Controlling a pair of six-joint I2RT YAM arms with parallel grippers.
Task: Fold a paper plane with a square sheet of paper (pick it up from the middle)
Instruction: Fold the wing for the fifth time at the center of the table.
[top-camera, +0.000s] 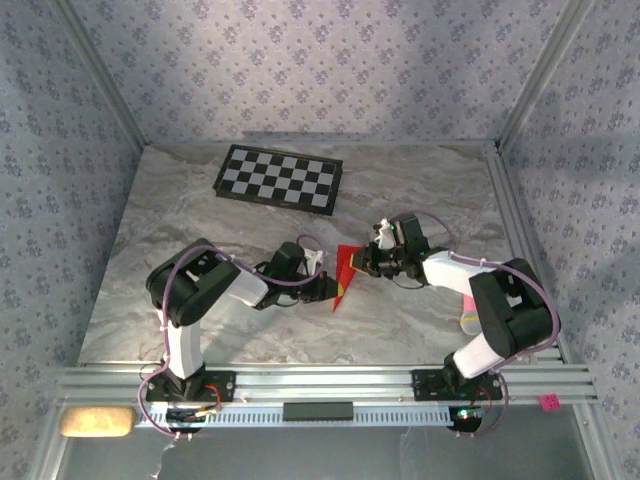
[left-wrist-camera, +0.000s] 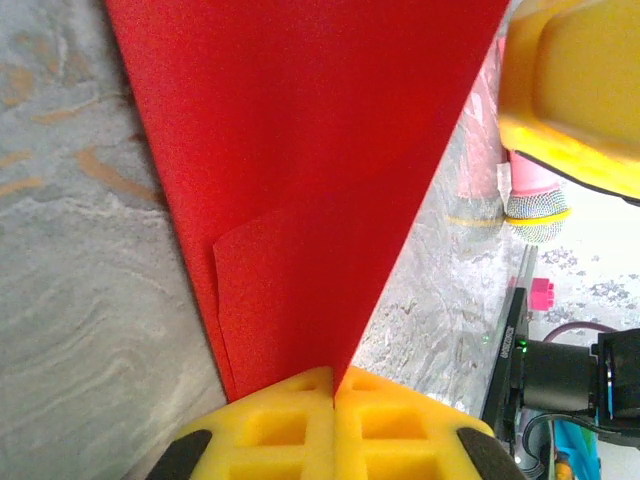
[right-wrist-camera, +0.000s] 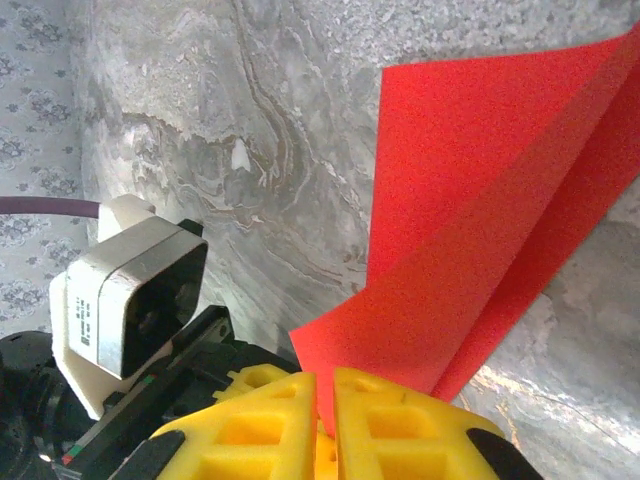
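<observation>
The square sheet of paper is bright red and folded into a layered, pointed wedge. It is held just above the table's middle between both arms. My left gripper is shut on its lower tip. In the left wrist view the yellow pads meet at the gripper, pinching the paper where it narrows. My right gripper is shut on the upper edge. In the right wrist view the paper slips into the thin gap at the gripper.
A black-and-white checkerboard lies flat at the back of the marble table. A pink and yellow object sits by the right arm's base. The left arm's wrist camera is close beside the right gripper. Metal rails border the table.
</observation>
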